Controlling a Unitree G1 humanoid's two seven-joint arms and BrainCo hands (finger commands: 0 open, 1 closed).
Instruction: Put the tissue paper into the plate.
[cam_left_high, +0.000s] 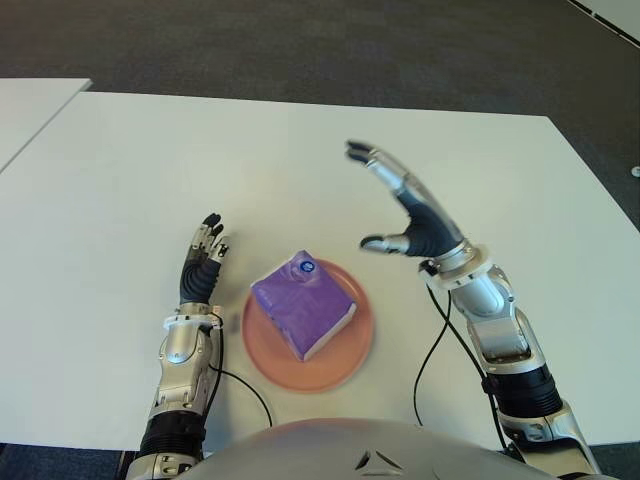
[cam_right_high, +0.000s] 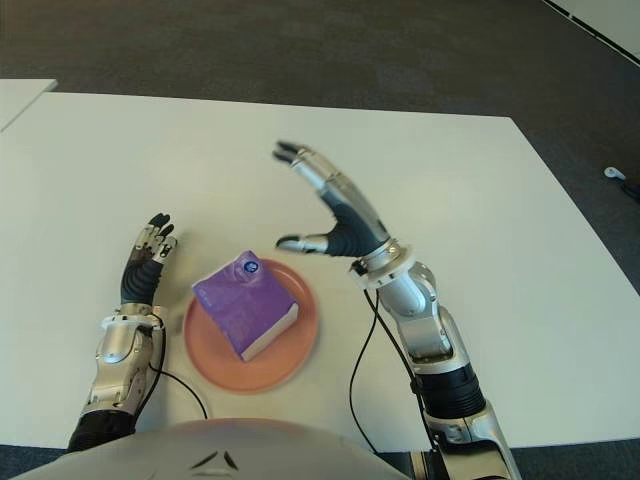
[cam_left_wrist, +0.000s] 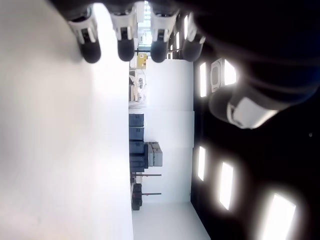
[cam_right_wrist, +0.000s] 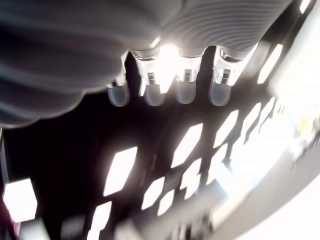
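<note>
Tissue paper (cam_left_high: 302, 305), a purple pack with a small blue round mark at its upper corner, lies on the plate (cam_left_high: 355, 355), slightly below the centre of the left eye frame. It sits turned diagonally, its white edge facing lower right, and its upper and left corners jutting over the rim. The plate is salmon-pink and round and stands on the white table (cam_left_high: 120, 180) near its lower edge.

Right hand (cam_left_high: 405, 205) shows above and to the right of the plate, raised clear of the pack, touching neither pack nor plate. Its fingers are extended and spread toward upper left, thumb pointing left; it holds nothing. Its wrist view shows straight fingertips (cam_right_wrist: 185, 92) with nothing between them.

Left hand (cam_left_high: 203, 262) shows just left of the plate, fingers pointing up-frame, relaxed and straight, empty. Its wrist view confirms extended fingertips (cam_left_wrist: 91, 50) close above the table surface; contact cannot be determined.

A black cable (cam_left_high: 432, 350) runs along the right forearm.
</note>
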